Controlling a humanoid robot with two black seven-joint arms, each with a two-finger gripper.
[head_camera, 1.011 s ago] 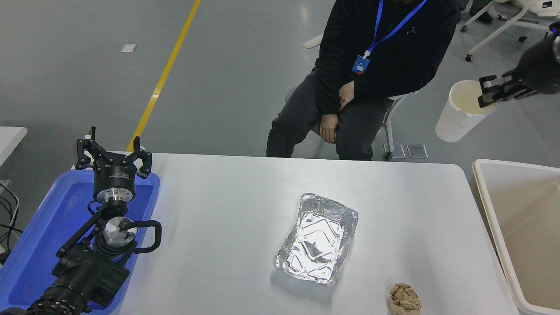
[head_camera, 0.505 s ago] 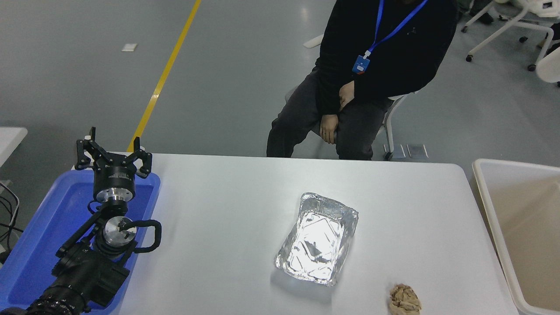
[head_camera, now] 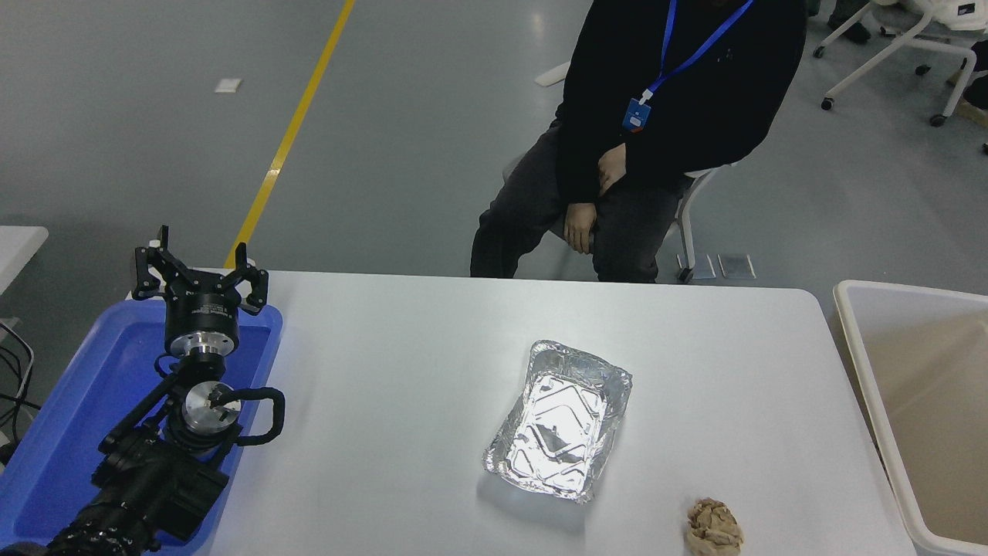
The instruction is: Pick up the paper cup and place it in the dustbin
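Head view of the white table during the disposal task. The left gripper is parked at the lower left over the blue tray, its jaws spread wide and holding nothing. The right arm and its gripper lie outside the picture, so the state of those jaws cannot be told. The paper cup is likewise nowhere in view — neither on the table nor in the visible part of the dustbin, which stands off the table's right end, its beige inside showing bare in the portion seen. A crinkled foil tray sits near the table's middle, and a crumpled brown paper ball lies near the front edge, between the foil tray and the dustbin; neither belongs to the task. A person sits at the far side with hands resting on the lap, well apart from the table.

Judgement — the step in hand is probably carrying the cup to the bin, out of frame. To do it well, the cup should be brought well inside the thick rim before release, low enough not to bounce out, and let go only with the opening squarely below.
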